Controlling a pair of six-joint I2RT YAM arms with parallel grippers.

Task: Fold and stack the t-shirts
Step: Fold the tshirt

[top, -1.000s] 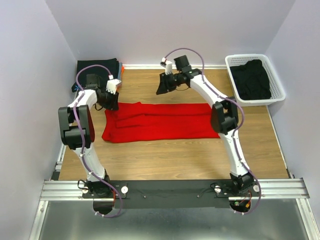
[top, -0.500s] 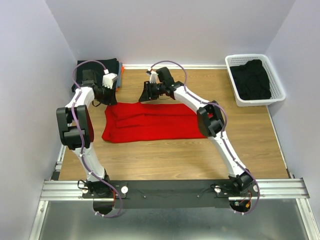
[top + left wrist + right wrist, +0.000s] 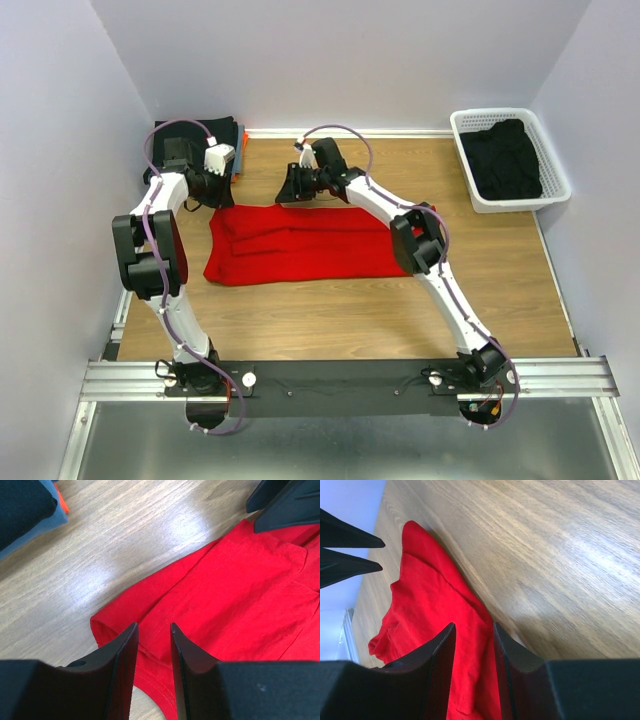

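The red t-shirt lies flat on the desk, folded into a long band. Its long axis runs from the left arm's side to the right arm's side, and its far edge passes under both sets of jaws.

The left jaws hang over the band's far left corner. They stand slightly apart with nothing pinched between them, and the hem and a folded layer of red cloth show through the gap. The right jaws hang over the same far edge, a little toward the right of the left jaws. They too are slightly parted and hold nothing, with red cloth on one side beneath them and bare wood on the other. The two sets point toward each other: the right arm's fingers show ahead of the left jaws, and the left arm's fingers show ahead of the right jaws.

Just behind the left jaws, at the desk's far left corner, sits a folded black t-shirt on top of blue-grey and orange layers.

Well to the right of the right jaws stands a white lattice basket with crumpled black t-shirts inside.
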